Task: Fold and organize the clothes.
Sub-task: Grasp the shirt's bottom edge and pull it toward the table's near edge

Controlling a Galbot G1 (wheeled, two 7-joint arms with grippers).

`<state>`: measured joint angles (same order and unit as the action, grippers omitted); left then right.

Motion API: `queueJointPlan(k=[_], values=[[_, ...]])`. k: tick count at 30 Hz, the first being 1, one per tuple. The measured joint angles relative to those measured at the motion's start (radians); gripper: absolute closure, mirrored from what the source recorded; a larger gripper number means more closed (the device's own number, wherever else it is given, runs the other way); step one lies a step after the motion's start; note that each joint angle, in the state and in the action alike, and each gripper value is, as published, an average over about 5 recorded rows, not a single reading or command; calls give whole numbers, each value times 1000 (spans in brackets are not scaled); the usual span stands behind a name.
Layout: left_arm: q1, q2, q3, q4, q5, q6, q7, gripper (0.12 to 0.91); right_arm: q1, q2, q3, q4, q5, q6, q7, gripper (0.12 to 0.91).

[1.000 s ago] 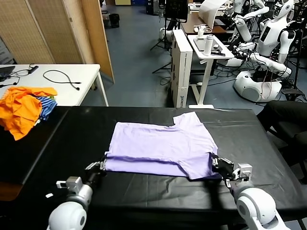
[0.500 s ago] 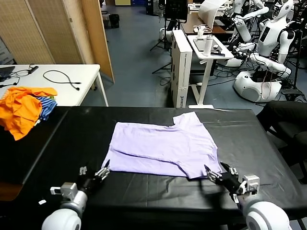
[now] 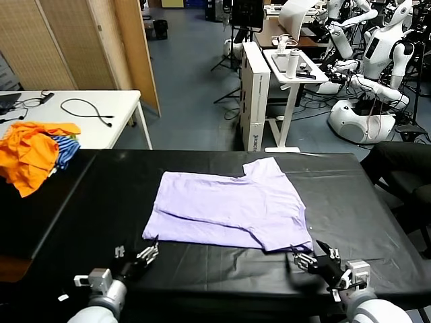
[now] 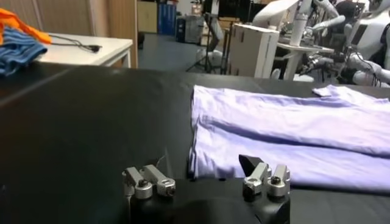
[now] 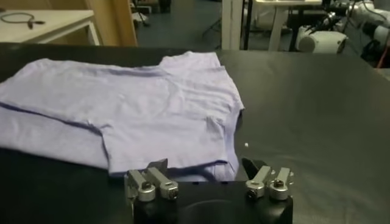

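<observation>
The clothes, one pale lavender T-shirt, lie flat on the black table with a folded layer along the near edge and one sleeve at the far right. My left gripper stands open just short of the shirt's near left corner, apart from it. In the left wrist view the T-shirt lies beyond the open left gripper, nothing between the fingers. My right gripper is open just short of the near right corner. The right wrist view shows the shirt's edge just past the empty right gripper.
An orange and blue-striped garment heap lies at the table's far left. A white table with a black cable stands behind it. A white cart and other robots are beyond the far edge.
Both grippers opened, let go of the shirt's near corners and drew back toward the table's near edge. The shirt stayed in place.
</observation>
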<state>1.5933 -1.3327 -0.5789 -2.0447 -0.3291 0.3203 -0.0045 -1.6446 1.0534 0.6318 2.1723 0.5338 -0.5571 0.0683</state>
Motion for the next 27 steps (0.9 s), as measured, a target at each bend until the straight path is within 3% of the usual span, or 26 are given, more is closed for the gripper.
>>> queueJointPlan(k=[2,7,9,12,21,27], values=[[-2,-1,2,3,0,1,0,307,-2,-1,-1,0,-1,0,-3,488],[1,-2,3,6,0,2,0,617,-8,-5,-3,11,-1,-6,2,803],[6,-1,3,4,0,4,0,748,-14,-9,-4,22,3,-20,11,871],[18,2,-1,-6,5,11,-4,871,-26,-15,-5,48,19,-56,28,884],[130,0,-47,-97,28,36,-48,885,-97,-25,-4,161,30,-162,62,885],[226,4,-82,-161,69,38,-58,885,-113,-27,-9,179,11,-179,68,885]])
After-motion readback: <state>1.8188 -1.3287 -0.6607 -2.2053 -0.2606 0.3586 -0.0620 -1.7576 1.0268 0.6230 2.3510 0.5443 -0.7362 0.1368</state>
